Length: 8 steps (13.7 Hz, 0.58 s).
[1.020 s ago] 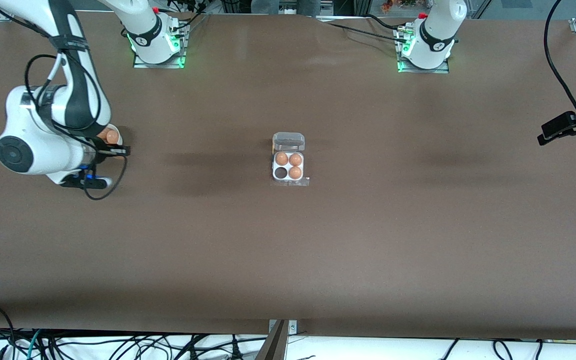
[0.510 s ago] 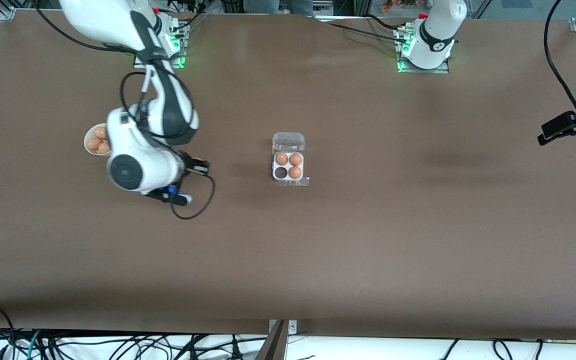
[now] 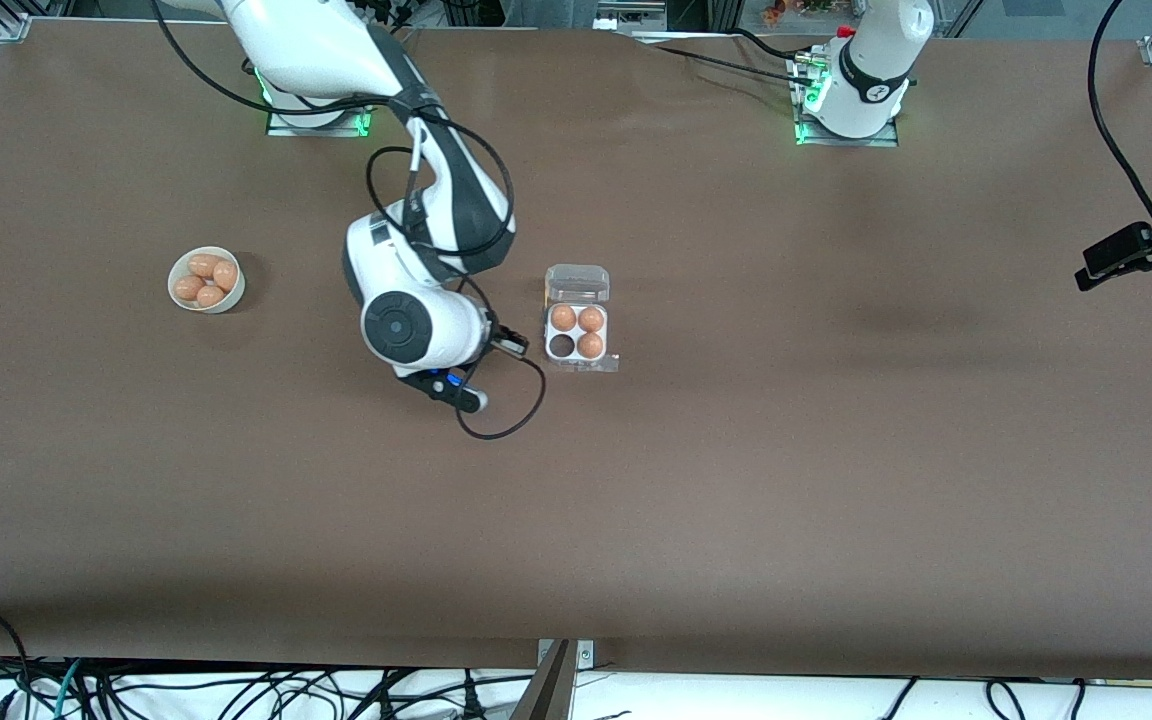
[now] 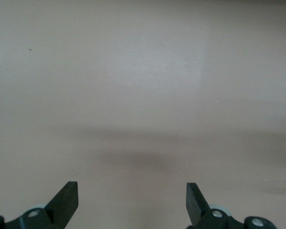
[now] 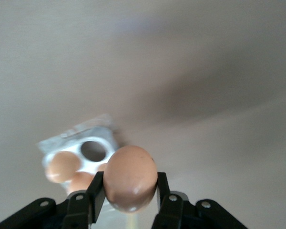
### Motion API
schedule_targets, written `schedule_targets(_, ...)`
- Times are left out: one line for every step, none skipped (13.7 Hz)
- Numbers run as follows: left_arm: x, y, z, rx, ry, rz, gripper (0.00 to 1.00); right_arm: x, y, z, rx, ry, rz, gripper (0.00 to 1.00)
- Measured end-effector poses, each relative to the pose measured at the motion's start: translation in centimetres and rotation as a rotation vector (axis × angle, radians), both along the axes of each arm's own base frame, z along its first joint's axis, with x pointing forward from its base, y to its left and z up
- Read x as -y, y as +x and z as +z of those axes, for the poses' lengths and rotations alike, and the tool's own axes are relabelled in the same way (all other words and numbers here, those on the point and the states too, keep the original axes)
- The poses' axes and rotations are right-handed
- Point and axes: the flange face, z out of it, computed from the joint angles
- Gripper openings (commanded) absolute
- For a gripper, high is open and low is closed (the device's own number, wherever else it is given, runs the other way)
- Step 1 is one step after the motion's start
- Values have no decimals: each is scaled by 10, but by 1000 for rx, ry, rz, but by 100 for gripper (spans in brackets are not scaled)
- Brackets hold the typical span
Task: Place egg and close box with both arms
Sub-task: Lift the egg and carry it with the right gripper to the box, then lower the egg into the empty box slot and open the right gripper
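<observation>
From the front view, the step in hand looks like the carrying of the egg to the box (image 3: 577, 335), which stands in the middle of the desk (image 3: 736, 500) with its clear lid (image 3: 577, 283) open at twelve o'clock of the white tray. Three cells hold eggs; the cell at seven o'clock (image 3: 563, 346) is dark and empty. The right gripper (image 3: 511, 345) is just beside the box, at nine o'clock from it, but the wrist hides what it carries. Well apart, also at nine o'clock toward the right arm's end of the desk, stands a round white bowl (image 3: 174, 290) with several eggs. The left gripper (image 3: 1086, 275) waits over bare desk at three o'clock, at the left arm's end. In the left wrist view, the jaws of the left gripper (image 4: 132, 200) stand wide apart, with only desk under them and nothing between them. In the right wrist view, the jaws of the right gripper (image 5: 130, 191) are clamped on a brown egg (image 5: 130, 177), one finger (image 5: 96, 191) on each side of it, and the box (image 5: 81, 152) with its free cell (image 5: 93, 150) shows under the egg. I judge that the next move calls for bringing the egg exactly over the free cell, lowering it gently, and parting the jaws only when it sits; the lid is not yet closed.
</observation>
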Motion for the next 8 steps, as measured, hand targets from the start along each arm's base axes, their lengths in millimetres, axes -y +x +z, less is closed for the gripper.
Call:
schedule_targets(0,0,0,0,0,0,100,-12,-2,-4,18,23,-25,26)
schedule_targets(0,0,0,1,0,0,100,-22,-3,-10,35,42,-44,27)
schedule_targets(0,0,1,2,0,-1,100,-30,-5,-16,47,56,-57,26)
schedule_targets(1,0,2,4,0,-1,100,-35,-6,-23,53,63,-65,26)
schedule_targets(1,0,3,6,1,-1,100,-38,-7,-29,54,66,-72,26)
schedule_targets(1,0,4,8,1,-1,100,-43,-10,-34,53,66,-82,26)
schedule_targets(1,0,4,8,1,-1,100,-48,-13,-38,53,63,-91,26)
schedule_targets(1,0,4,8,1,-1,100,-53,-17,-40,50,60,-93,26)
